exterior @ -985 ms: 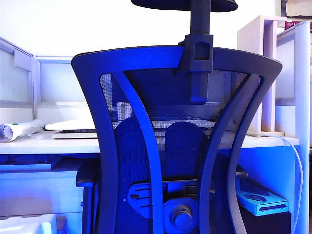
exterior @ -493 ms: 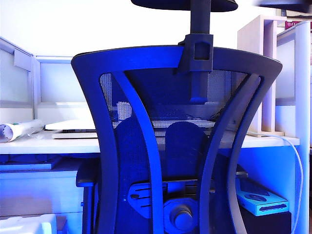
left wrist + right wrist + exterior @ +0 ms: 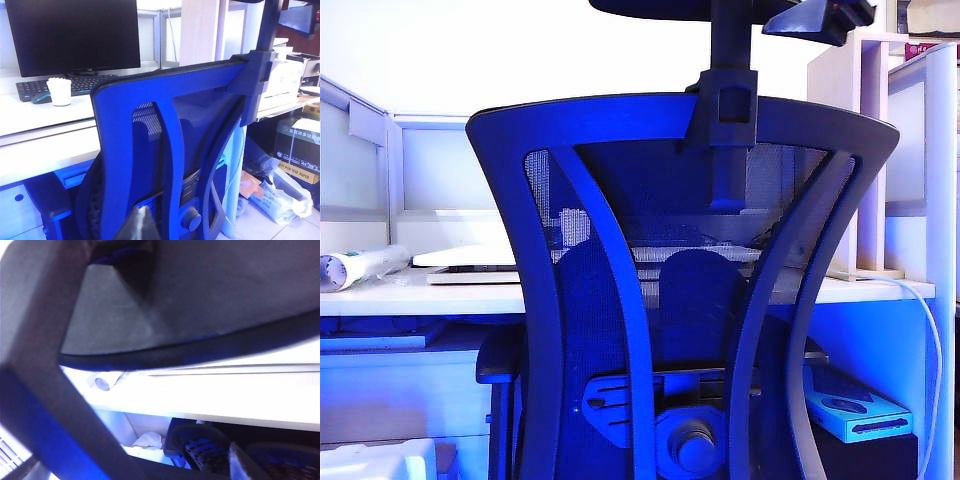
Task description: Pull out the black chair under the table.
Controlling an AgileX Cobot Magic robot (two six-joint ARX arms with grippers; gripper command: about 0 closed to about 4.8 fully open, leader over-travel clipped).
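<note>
The black chair (image 3: 620, 300), blue-tinted with a mesh back and curved ribs, fills the exterior view, its seat tucked under the white table (image 3: 410, 296). My right gripper (image 3: 817, 18) hangs open at the top right, level with the headrest (image 3: 660, 8) and just to its right, with nothing seen between its fingers. In the right wrist view the dark headrest (image 3: 200, 300) looms very close and both fingertips show. In the left wrist view my left gripper (image 3: 138, 226) sits shut, behind the chair back (image 3: 165, 140) and apart from it.
A paper roll (image 3: 360, 268) and a flat white device (image 3: 470, 262) lie on the table. A tall white shelf unit (image 3: 860, 150) stands at the right, with a teal box (image 3: 855, 412) below. A monitor (image 3: 75, 35), keyboard (image 3: 50, 87), cup (image 3: 60, 91), cartons and bags (image 3: 295, 155) show too.
My right gripper has come into the exterior view at the top right and moved beside the headrest. The chair and the left gripper have not moved.
</note>
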